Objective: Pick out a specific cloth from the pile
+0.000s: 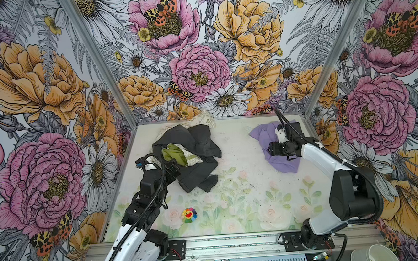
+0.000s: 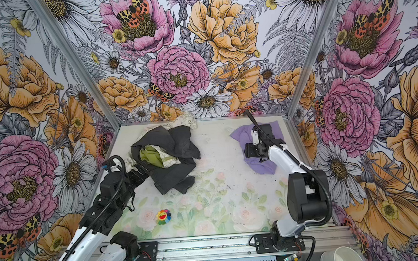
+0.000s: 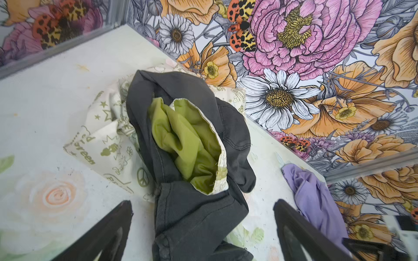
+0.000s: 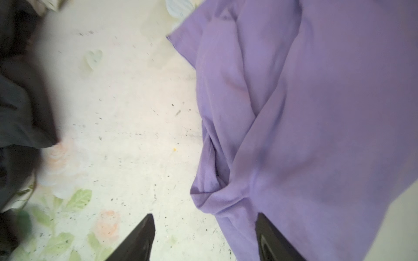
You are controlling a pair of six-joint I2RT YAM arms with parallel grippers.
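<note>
The lavender cloth [image 1: 282, 162] [image 2: 261, 166] [image 4: 316, 113] lies crumpled on the table at the back right, apart from the pile and partly hidden under my right arm. My right gripper [image 1: 273, 149] [image 2: 249, 150] [image 4: 205, 216] hovers open at the cloth's edge. One finger is over the fabric, the other over bare table, and nothing is held. The pile [image 1: 194, 147] [image 2: 174, 148] [image 3: 192, 135] of dark grey, olive-green and cream printed cloths sits at the back left. My left gripper [image 1: 173, 170] [image 2: 143, 170] [image 3: 203, 203] stands wide open over the pile's near-left edge, astride dark grey fabric.
A small smiling flower toy [image 1: 189, 214] [image 2: 163, 216] lies near the table's front. Floral walls with metal posts close in the back and both sides. The arm bases sit on an aluminium rail [image 1: 234, 243] along the front. White bowls [image 1: 374, 255] stand outside at the front right.
</note>
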